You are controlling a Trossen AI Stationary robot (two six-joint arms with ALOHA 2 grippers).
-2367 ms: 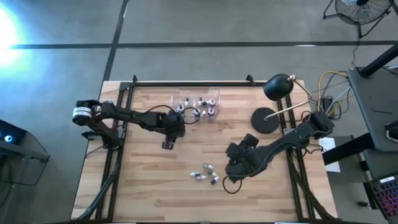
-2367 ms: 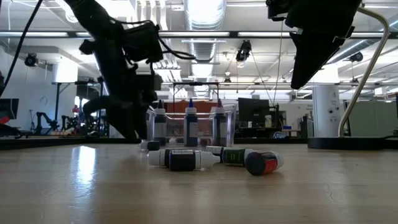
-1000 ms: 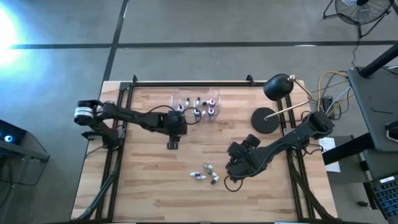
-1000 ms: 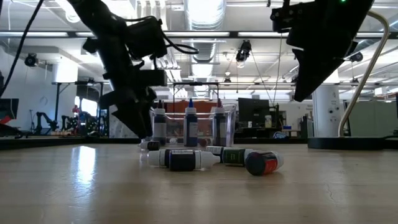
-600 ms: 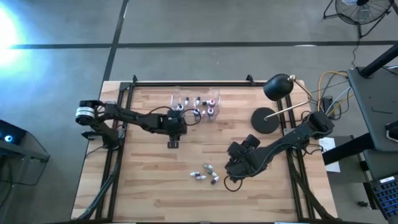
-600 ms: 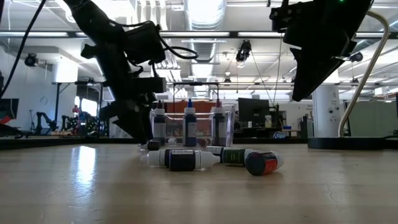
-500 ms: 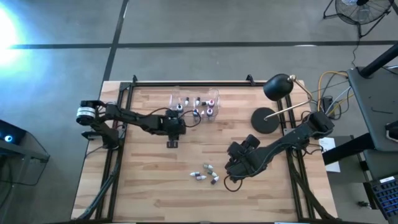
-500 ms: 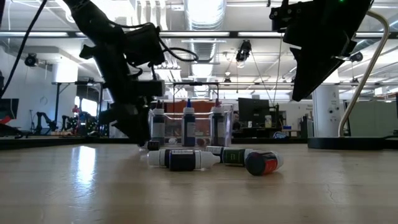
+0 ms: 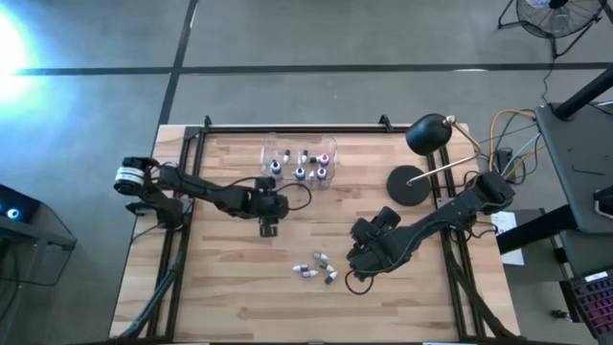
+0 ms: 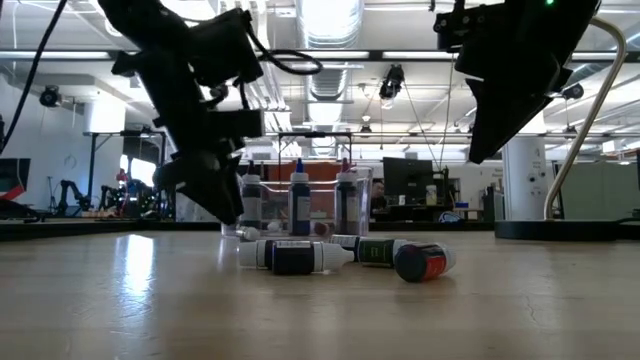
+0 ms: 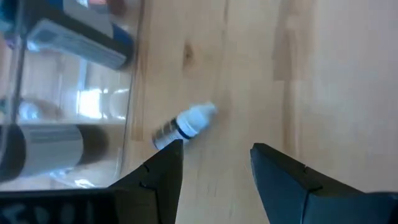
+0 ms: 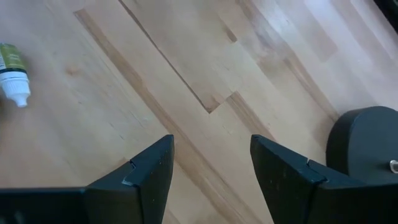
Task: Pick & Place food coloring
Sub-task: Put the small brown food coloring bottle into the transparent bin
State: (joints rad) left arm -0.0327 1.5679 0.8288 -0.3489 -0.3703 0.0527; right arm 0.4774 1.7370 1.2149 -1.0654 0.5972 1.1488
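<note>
Several small food coloring bottles (image 9: 316, 268) lie on their sides in a loose group mid-table, also shown in the low view (image 10: 340, 255). More stand upright inside the clear box (image 9: 299, 163). One white-capped bottle (image 11: 186, 124) lies on the wood beside the box wall (image 11: 62, 93). My left gripper (image 11: 217, 152) hovers open just short of that bottle, near the box (image 9: 269, 228). My right gripper (image 9: 356, 264) is open, raised right of the loose group, and a green-labelled bottle (image 12: 12, 71) shows in its wrist view.
A black desk lamp stands at the far right, its round base (image 9: 410, 185) on the table and its head (image 9: 428, 134) above. Dark rails run along the table's left, right and far edges. Bare wood lies toward the near edge.
My left gripper has moved a little toward the table's near edge and to the right, staying low and open. The clear box with its upright bottles has shifted slightly toward the table's left.
</note>
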